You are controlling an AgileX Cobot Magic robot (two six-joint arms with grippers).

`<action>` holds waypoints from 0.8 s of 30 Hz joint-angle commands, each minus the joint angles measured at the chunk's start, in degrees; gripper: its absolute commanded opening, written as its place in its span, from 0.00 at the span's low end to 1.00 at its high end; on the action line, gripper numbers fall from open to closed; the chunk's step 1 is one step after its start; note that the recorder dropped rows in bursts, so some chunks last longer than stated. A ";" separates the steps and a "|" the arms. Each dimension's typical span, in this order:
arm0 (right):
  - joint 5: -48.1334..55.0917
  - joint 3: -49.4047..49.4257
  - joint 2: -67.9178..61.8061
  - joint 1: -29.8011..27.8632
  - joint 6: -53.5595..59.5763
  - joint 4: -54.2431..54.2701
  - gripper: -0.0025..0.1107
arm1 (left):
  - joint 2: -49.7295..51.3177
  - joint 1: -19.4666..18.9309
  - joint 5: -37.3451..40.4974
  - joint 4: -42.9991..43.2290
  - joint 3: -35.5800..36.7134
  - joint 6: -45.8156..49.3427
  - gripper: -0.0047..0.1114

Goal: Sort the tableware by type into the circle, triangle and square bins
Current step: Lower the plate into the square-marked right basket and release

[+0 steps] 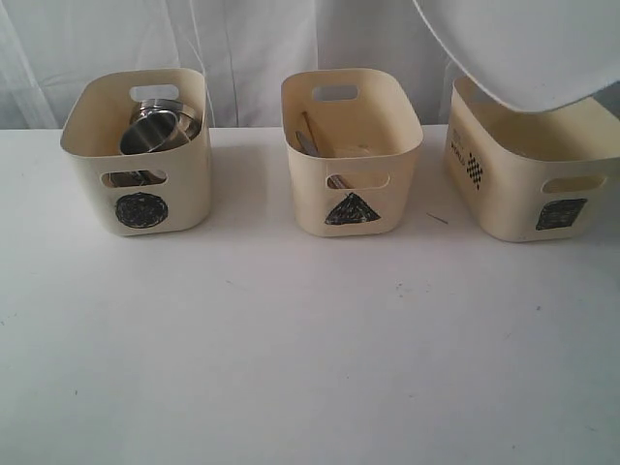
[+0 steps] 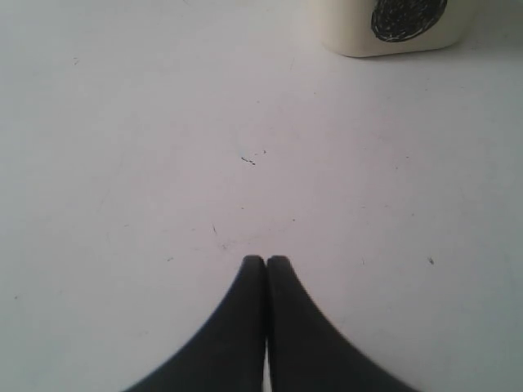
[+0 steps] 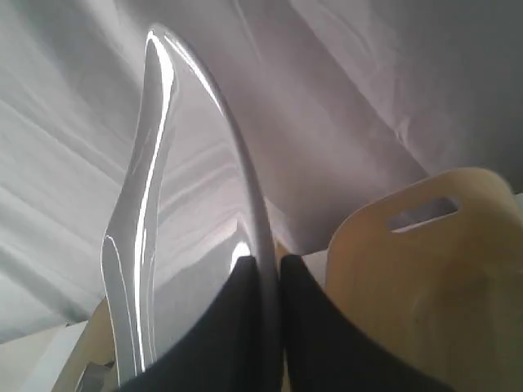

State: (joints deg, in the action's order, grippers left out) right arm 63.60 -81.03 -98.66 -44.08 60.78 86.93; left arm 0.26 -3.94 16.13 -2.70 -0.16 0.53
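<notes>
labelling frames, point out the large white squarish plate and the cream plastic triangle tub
large white squarish plate (image 1: 523, 48): exterior view, middle of its face
cream plastic triangle tub (image 1: 308, 199): exterior view, front wall

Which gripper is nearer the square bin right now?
Right. The right gripper pinches the rim of the white plate over the square bin; the left gripper sits shut above the table, facing the circle bin at the row's other end.
</notes>
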 commanded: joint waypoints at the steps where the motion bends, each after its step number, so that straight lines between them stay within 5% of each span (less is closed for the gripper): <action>1: -7.30 -2.49 -0.88 -0.55 1.72 3.58 0.02 | -0.26 0.00 0.08 -0.16 0.16 -0.53 0.04; 9: -20.45 -2.84 -0.88 0.45 17.63 2.54 0.02 | -0.26 0.00 0.08 -0.16 0.16 -0.53 0.04; 14: -28.77 -2.84 -2.71 5.89 24.10 -0.14 0.02 | -0.26 0.00 0.08 -0.16 0.16 -0.53 0.04; 24: -37.63 -2.84 -6.06 11.05 28.55 -5.93 0.02 | -0.26 0.00 0.08 -0.16 0.16 -0.53 0.04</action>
State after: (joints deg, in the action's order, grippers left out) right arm 27.94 -83.22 -104.93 -33.84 88.83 80.41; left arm 0.26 -3.94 16.13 -2.70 -0.16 0.53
